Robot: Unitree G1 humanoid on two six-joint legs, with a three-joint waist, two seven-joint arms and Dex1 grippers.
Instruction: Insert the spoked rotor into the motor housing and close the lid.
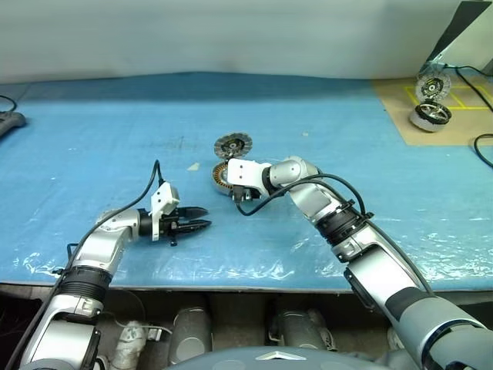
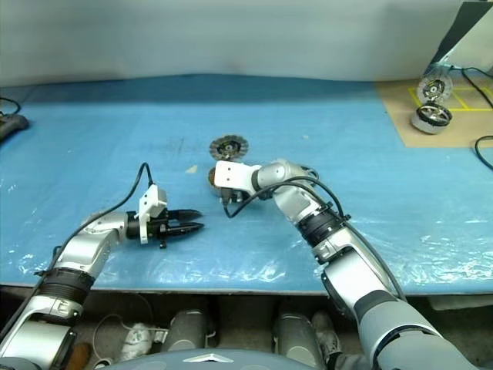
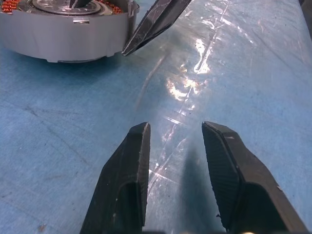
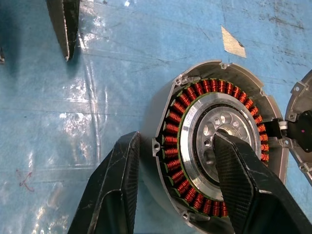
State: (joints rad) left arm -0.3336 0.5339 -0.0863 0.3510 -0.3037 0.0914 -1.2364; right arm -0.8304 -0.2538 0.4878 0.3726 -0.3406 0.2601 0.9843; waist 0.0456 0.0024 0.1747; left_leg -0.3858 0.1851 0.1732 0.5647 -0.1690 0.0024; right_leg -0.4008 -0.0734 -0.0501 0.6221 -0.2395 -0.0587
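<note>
**Right hand at the housing wall — rotor not yet fitted**

The motor housing (image 4: 219, 146) sits on the blue-covered table (image 1: 92, 139), its open mouth facing up, so that its axis runs vertically and the ring of copper windings shows from above. The right hand (image 4: 175, 185) straddles the near wall of the housing: one finger stands outside the wall, the other over the central silver hub. The jaws are apart and appear not to be clamped on the wall, so the hand is read as released. The left hand (image 3: 173, 161) hovers near the housing on the robot's left side, level with its side wall, fingers parted and empty.

The lid (image 1: 233, 144) lies flat just beyond the housing, finned face up, close against it at one edge. The spoked rotor cannot be told apart from the housing's central parts here; whether it is seated is unclear.

Judged step: steadying or positioning the housing before insertion. The next move calls for the right hand to open wider and draw away from the housing, leaving the mouth upward.
</note>
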